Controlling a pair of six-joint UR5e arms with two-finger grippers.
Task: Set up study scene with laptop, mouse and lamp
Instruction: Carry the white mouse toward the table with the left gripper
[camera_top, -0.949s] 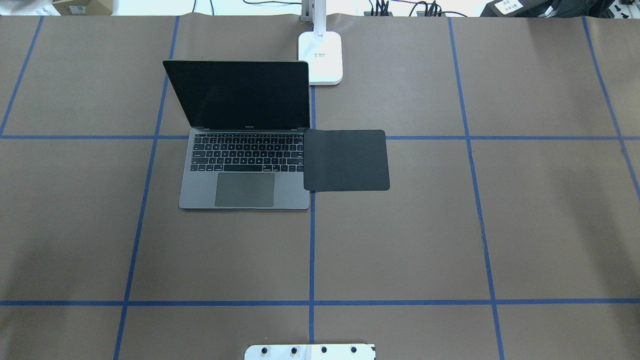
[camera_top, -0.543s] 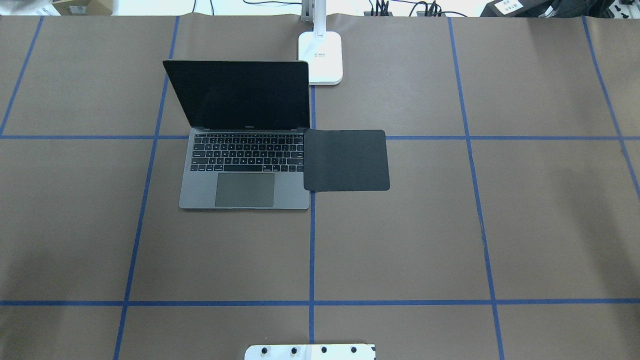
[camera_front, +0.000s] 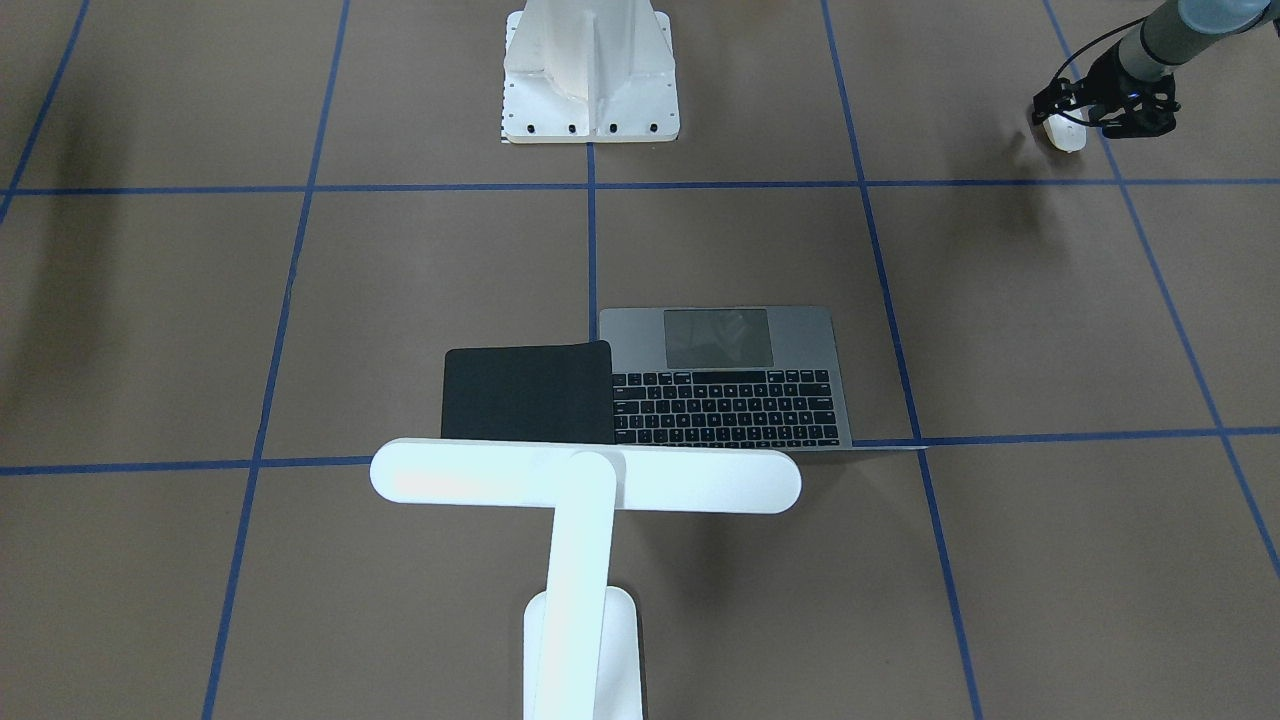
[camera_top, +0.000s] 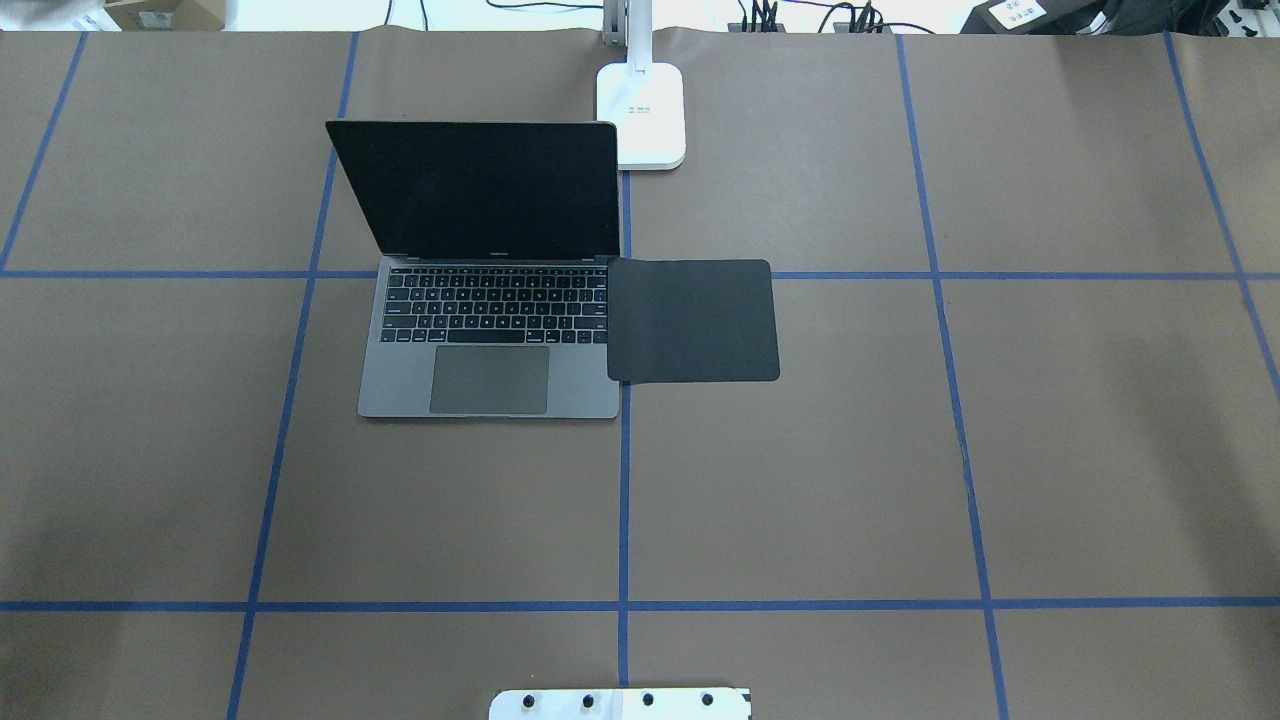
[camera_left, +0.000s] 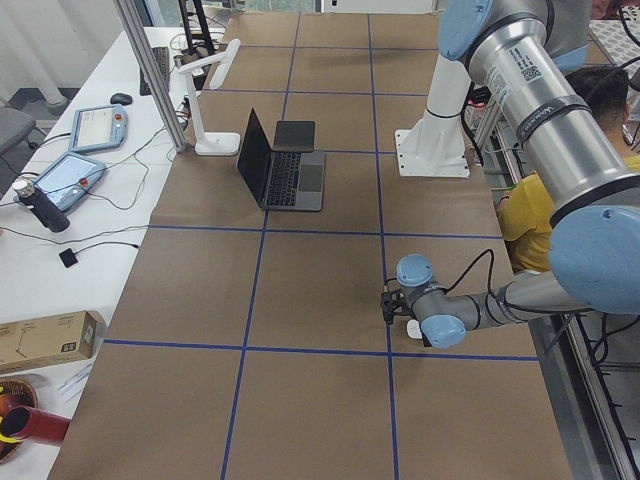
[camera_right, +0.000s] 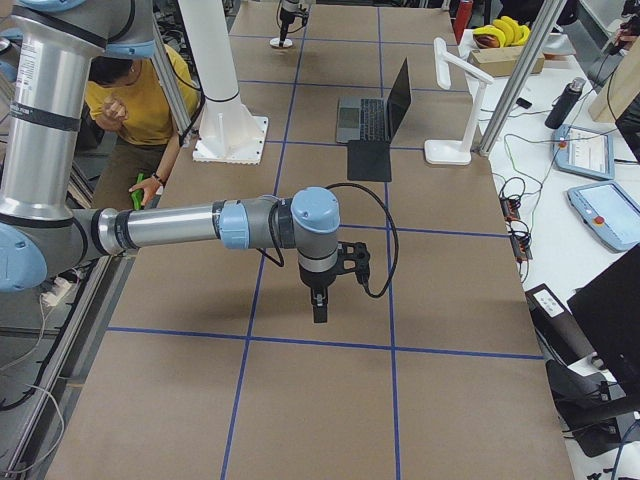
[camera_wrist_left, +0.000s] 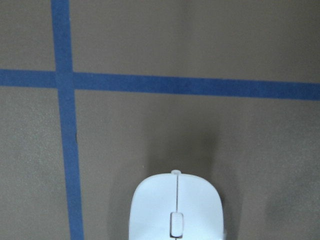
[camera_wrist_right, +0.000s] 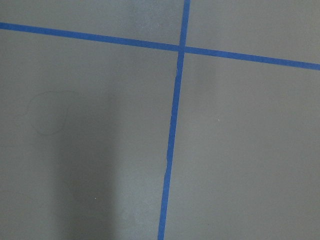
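Note:
The grey laptop (camera_top: 490, 340) stands open at the table's far middle, with its screen dark. The white lamp (camera_top: 641, 110) stands behind its right corner, and its T head (camera_front: 585, 480) rises above the lamp's base. The white mouse (camera_front: 1064, 136) lies at the table's near left. It fills the bottom of the left wrist view (camera_wrist_left: 175, 210). My left gripper (camera_front: 1075, 116) is right over the mouse. Its fingers do not show clearly, so I cannot tell whether it grips. My right gripper (camera_right: 319, 310) points down over bare table at the right. It is open and empty.
A flat black square pad (camera_top: 692, 320) lies against the laptop's right side. The white ribbed pedestal (camera_front: 590, 70) stands at the robot's base. A person in a yellow shirt (camera_right: 140, 90) sits behind the robot. A side table with tablets (camera_left: 70, 175) runs beyond the lamp.

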